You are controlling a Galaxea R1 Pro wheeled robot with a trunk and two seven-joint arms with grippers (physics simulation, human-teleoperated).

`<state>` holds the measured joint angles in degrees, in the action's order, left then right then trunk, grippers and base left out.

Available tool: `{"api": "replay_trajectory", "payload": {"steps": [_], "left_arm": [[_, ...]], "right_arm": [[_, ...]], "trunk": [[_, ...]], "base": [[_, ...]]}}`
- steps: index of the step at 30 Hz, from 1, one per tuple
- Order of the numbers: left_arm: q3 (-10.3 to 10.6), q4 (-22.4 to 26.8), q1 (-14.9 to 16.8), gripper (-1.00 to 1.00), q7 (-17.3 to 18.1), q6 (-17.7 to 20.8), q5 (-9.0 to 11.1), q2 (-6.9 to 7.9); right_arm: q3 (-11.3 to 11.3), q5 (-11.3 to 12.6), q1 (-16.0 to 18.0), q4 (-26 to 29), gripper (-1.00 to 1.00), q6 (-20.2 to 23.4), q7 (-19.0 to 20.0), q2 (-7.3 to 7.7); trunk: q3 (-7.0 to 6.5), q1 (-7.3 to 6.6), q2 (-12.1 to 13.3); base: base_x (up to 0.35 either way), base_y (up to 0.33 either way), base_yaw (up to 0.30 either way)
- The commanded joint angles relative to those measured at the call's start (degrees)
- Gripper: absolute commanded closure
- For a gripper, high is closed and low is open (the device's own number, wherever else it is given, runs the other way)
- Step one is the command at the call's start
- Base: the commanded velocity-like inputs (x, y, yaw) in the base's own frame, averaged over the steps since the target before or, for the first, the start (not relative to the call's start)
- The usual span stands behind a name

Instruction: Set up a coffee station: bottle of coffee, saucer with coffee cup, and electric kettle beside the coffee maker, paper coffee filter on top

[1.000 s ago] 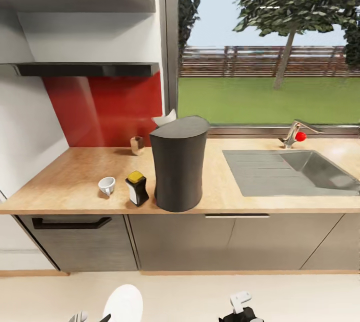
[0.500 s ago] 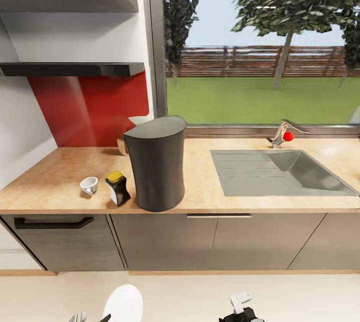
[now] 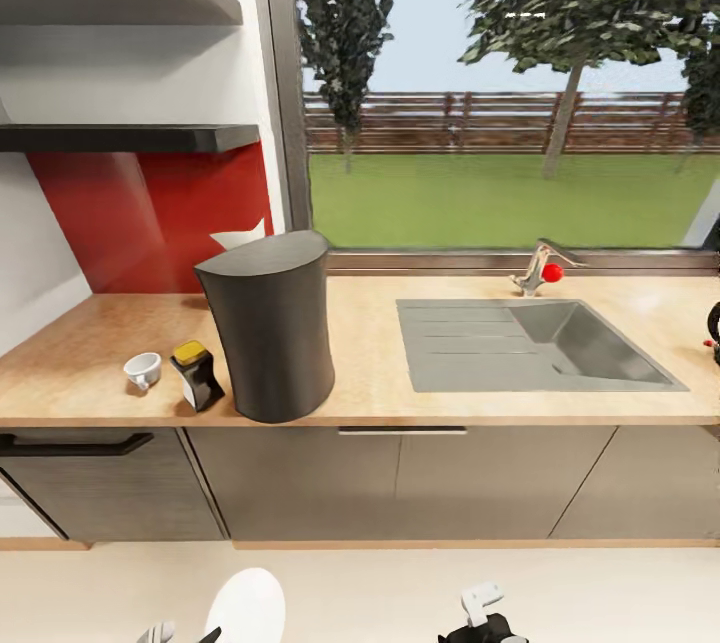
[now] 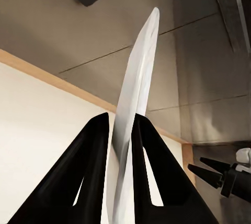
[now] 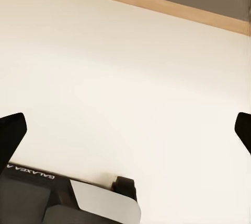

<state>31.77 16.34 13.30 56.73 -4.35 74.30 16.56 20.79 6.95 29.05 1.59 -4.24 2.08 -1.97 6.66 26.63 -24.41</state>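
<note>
The tall dark grey coffee maker (image 3: 268, 335) stands near the front edge of the wooden countertop (image 3: 370, 393). Left of it stand the coffee bottle (image 3: 196, 375) with a yellow lid and the small white coffee cup (image 3: 142, 369). A white pointed shape (image 3: 240, 235), perhaps the paper filter, peeks out behind the maker. Low over the floor, my left gripper (image 4: 121, 125) is shut on the white saucer (image 4: 137, 88), seen edge-on there and as a white disc (image 3: 245, 605) in the head view. My right gripper (image 5: 125, 125) hangs open over the floor.
A steel sink (image 3: 530, 343) with a faucet (image 3: 540, 273) is set in the counter to the right. A dark object (image 3: 714, 323) is cut off at the right edge. Two dark shelves (image 3: 120, 138) hang at upper left. Grey cabinet fronts (image 3: 400, 483) run below the counter.
The whole head picture has shifted left, so the camera has moved right along the counter. The small brown cup behind the coffee maker is now hidden. Both grippers hold the same pose.
</note>
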Motion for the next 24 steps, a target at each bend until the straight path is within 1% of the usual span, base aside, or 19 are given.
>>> {"api": "replay_trajectory", "payload": {"steps": [1, 15, 18, 24], "left_arm": [[0.47, 0.01, 0.06, 1.0, -0.04, -0.58, 0.32, 0.05], [0.44, 0.01, 0.06, 1.0, 0.11, -0.58, 0.35, 0.13], [0.47, 0.01, 0.06, 1.0, 0.13, -0.58, 0.33, 0.1], [0.4, 1.19, 0.2, 1.0, 0.01, -0.32, 0.39, -0.25]], "right_arm": [[0.36, 0.61, 0.09, -0.1, -1.0, -0.24, 0.2, -0.01], [0.37, 0.61, 0.06, -0.03, -1.0, -0.24, 0.28, -0.05], [0.38, 0.61, 0.09, -0.08, -1.0, -0.24, 0.23, -0.05], [0.39, 0.61, 0.07, -0.09, -1.0, -0.24, 0.21, -0.11]], "trunk": [[0.12, 0.03, -0.11], [0.12, 0.03, -0.11], [0.12, 0.03, -0.11], [0.12, 0.03, -0.11]], "base": [[0.0, -0.273, 0.0], [0.0, -0.273, 0.002], [0.0, -0.273, 0.148], [0.02, -0.273, 0.254]]}}
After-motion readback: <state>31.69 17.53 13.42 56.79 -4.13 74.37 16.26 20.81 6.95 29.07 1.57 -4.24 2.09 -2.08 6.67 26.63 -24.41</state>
